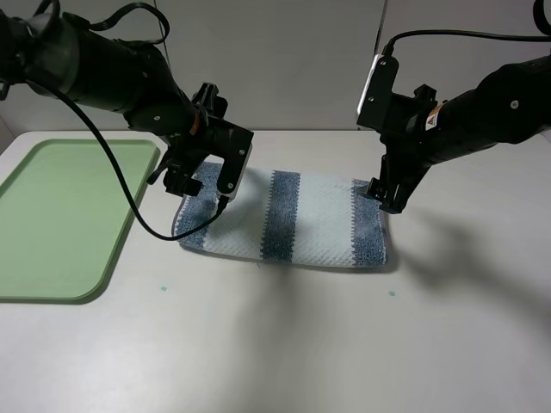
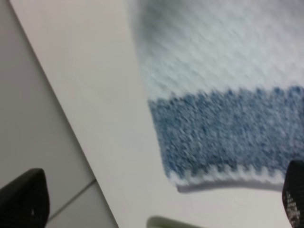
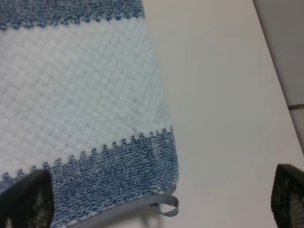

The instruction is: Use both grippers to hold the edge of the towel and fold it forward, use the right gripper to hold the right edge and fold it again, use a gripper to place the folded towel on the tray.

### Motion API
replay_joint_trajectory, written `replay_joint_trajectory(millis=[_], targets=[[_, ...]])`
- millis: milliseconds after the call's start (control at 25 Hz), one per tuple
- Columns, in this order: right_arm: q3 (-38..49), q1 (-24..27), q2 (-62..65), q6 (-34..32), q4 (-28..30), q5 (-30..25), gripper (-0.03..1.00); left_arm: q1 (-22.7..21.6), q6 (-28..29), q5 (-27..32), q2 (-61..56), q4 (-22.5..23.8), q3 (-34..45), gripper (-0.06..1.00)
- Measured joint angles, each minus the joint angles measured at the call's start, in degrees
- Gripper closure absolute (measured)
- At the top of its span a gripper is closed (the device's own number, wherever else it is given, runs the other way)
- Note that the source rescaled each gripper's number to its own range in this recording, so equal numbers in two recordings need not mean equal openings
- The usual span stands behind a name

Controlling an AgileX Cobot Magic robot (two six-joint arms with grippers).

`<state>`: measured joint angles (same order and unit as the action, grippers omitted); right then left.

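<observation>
2 grippers, 1 towel, 1 tray, all on or above a pale counter point(image 1: 284, 344).

Exterior high view: the towel point(image 1: 284, 219) lies flat at mid-counter, its blue and white stripes running front to back. The tray point(image 1: 52, 215) sits at the left, near the towel's left end but not touching it. The left gripper point(image 1: 202, 182) hangs over the towel's left end. The right gripper point(image 1: 385, 196) hangs over its right end.

Left wrist view: 2 black fingertips point(image 2: 23, 202) stand spread wide and grip nothing. Between them lies a blurred blue stripe and a white-edged towel corner. 1 green sliver of tray rim shows beyond.

Right wrist view: 2 fingertips point(image 3: 28, 199) are likewise set wide, with nothing gripped. The towel's blue end stripe rests on the counter. A thin grey hem point(image 3: 118, 210) runs along it, with 1 small loop point(image 3: 167, 205) at the corner.
</observation>
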<state>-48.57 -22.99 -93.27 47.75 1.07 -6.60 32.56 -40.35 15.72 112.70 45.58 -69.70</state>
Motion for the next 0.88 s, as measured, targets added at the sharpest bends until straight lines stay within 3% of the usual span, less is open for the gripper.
replay_joint_trajectory(millis=[880], targets=[[0.00, 0.00, 0.00, -1.05, -0.10, -0.72, -0.03, 0.00, 2.30, -1.16, 0.00, -0.07, 0.00, -0.05]])
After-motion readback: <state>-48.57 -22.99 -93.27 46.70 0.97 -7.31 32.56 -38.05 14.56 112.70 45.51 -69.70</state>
